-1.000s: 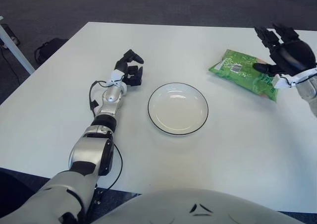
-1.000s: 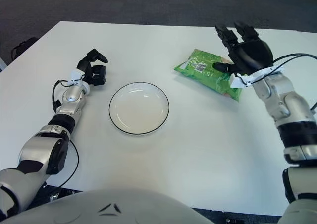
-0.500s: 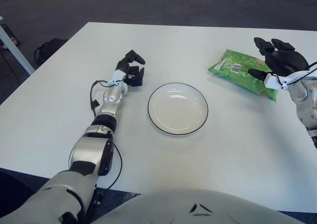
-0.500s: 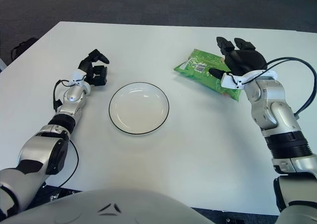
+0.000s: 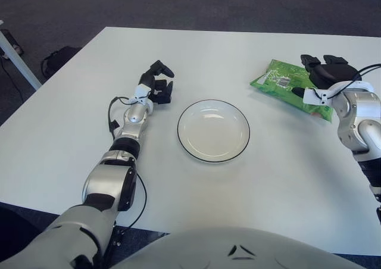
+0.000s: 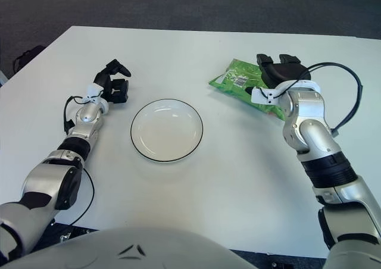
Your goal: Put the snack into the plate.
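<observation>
A green snack bag lies flat on the white table, right of the plate and a little farther back. The white plate with a dark rim sits at the table's middle and holds nothing. My right hand is down on the bag's right end. Its two fingers reach over the far edge and the thumb sits at the near edge, spanning the bag without closing on it. My left hand shows just left of the plate, fingers loosely bent, holding nothing.
The white table spreads wide around the plate. Dark carpet lies beyond its far edge, with a black bag on the floor at the left. A cable loops off my right wrist.
My right hand came down and leftward from above the bag's right end onto the bag, with the forearm swinging in. Bag, plate and left hand have not moved.
</observation>
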Motion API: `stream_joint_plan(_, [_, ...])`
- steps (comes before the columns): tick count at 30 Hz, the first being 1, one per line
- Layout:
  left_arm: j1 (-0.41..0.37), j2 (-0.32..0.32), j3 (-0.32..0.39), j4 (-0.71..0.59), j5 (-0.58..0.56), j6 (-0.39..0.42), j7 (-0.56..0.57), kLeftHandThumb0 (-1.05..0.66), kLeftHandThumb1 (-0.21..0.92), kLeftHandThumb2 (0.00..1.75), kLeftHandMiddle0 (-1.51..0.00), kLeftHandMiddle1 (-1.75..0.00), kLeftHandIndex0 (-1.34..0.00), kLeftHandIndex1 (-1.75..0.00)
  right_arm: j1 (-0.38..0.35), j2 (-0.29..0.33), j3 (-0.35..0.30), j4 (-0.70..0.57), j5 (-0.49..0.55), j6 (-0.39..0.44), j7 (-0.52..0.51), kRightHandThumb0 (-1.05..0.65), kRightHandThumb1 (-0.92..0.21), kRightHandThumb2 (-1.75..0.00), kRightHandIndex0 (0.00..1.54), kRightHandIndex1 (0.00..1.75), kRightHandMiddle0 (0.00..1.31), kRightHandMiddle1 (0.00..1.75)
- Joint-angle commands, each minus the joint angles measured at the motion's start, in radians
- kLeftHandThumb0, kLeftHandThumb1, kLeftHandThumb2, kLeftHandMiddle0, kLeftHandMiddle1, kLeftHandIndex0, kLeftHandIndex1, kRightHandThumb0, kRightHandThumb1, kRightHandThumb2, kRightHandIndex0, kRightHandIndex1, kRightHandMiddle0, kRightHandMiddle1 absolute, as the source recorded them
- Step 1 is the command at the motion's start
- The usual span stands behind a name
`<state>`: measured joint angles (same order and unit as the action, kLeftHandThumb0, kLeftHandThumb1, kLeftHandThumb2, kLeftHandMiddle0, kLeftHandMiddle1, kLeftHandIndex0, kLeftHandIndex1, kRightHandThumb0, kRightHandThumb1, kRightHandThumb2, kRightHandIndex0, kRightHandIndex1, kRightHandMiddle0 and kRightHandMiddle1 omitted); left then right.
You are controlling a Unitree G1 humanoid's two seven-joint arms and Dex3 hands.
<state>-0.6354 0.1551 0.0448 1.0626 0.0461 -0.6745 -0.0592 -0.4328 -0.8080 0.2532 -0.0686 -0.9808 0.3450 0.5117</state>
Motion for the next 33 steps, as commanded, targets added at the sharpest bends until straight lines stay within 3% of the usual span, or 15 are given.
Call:
stream_joint_plan(1, [0.105, -0.022, 0.003, 0.061, -0.004, -0.001, -0.016, -0.44, 0.45, 1.15, -1.21, -1.75, -0.51, -1.75, -0.039, 0.006, 0.020, 0.051, -0.027, -0.004, 0.021, -1.05, -0.92, -0.92, 0.04, 0.02, 0.00, 0.00])
stream_joint_plan(18, [0.111, -0.027, 0.019, 0.059, -0.022, -0.015, -0.028, -0.44, 0.45, 1.15, -1.20, -1.75, -0.51, -1.75, -0.219, 0.124, 0.118, 0.396, -0.026, -0.005, 0.022, -1.05, -0.92, -0.93, 0.00, 0.00, 0.00, 0.00])
stream_joint_plan(33, [0.119, -0.033, 0.025, 0.050, -0.023, -0.031, -0.005, -0.43, 0.46, 1.13, -1.22, -1.75, -0.50, -1.75, -0.296, 0.193, 0.199, 0.669, -0.010, -0.013, -0.011, -1.05, -0.92, -1.00, 0.00, 0.00, 0.00, 0.00])
